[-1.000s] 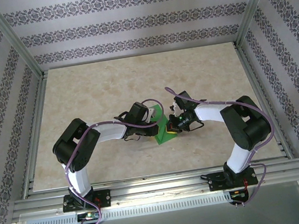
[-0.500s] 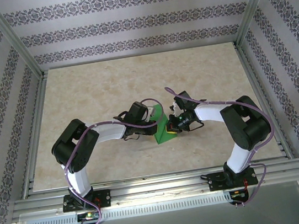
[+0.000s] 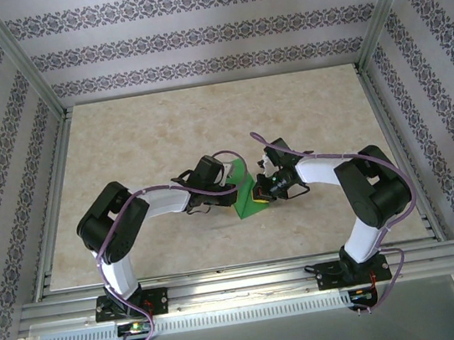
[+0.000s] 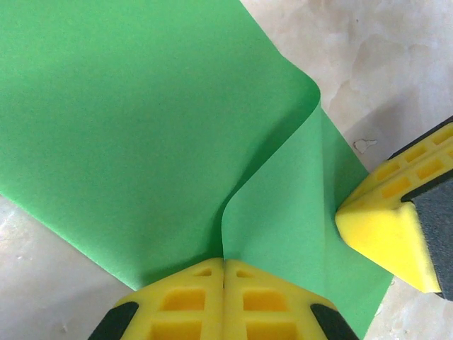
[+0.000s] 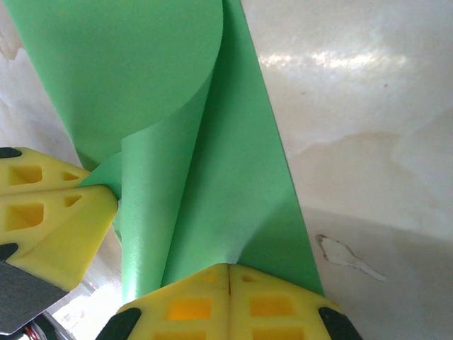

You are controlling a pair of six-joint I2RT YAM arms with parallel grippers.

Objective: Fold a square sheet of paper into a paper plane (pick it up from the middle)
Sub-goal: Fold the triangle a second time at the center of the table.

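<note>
The square sheet of paper [image 3: 247, 206] is bright green and lies near the table's middle, between both wrists. My left gripper [image 4: 225, 263] is shut on its near edge, where the paper [image 4: 127, 120] bends up into a curled flap. My right gripper [image 5: 228, 268] is shut on the opposite edge of the paper [image 5: 141, 71], which rolls over beside it. The yellow fingers [image 4: 389, 227] of the right gripper reach in at the right of the left wrist view. The left gripper's fingers [image 5: 49, 212] show at the left of the right wrist view. The paper plane is not yet folded.
The beige marbled table [image 3: 163, 137] stretches behind and to both sides of the arms. Aluminium frame posts [image 3: 22, 68] and patterned walls close it in. A metal rail [image 3: 243, 282] runs along the near edge at the arm bases.
The left arm's elbow has eased slightly to the left. Both grippers stay shut on the paper in about the same place.
</note>
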